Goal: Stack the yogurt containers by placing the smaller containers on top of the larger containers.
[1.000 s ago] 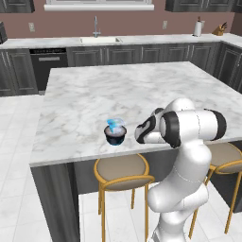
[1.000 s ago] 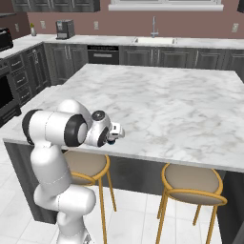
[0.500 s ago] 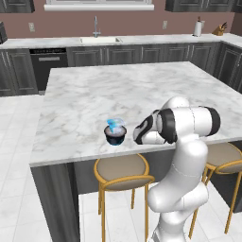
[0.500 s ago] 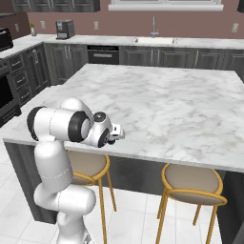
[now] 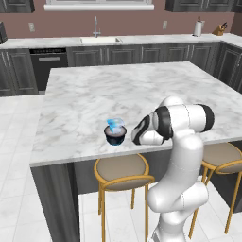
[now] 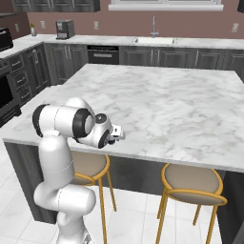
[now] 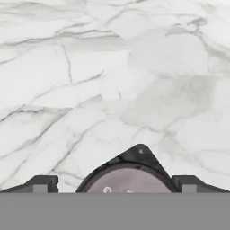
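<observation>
- The wide dark cup stood upright near the front edge of the marble desk, toward its left part as seen from the left base view.
- The translucent light-blue cup sat on top of the wide dark cup, forming a stack of two.
- In the hand view, a dark round cup with a pale pinkish-grey top lay at the bottom edge, between the two finger tips; whether this was the tiny one could not be told from that view.
- The hand was spread wide, its finger tips standing well apart on either side of that cup and not touching it.
- In the left base view the wrist hung just beside the stack, to its right, low over the desk edge.
- In the right base view the arm reached over the near edge of the desk, the hand's end visible to the right of the wrist.
- Two round stools with yellow frames stood beneath the front of the desk.
- A sink with faucet sat on the rear counter; a coffee machine stood at the far left in the right base view.
</observation>
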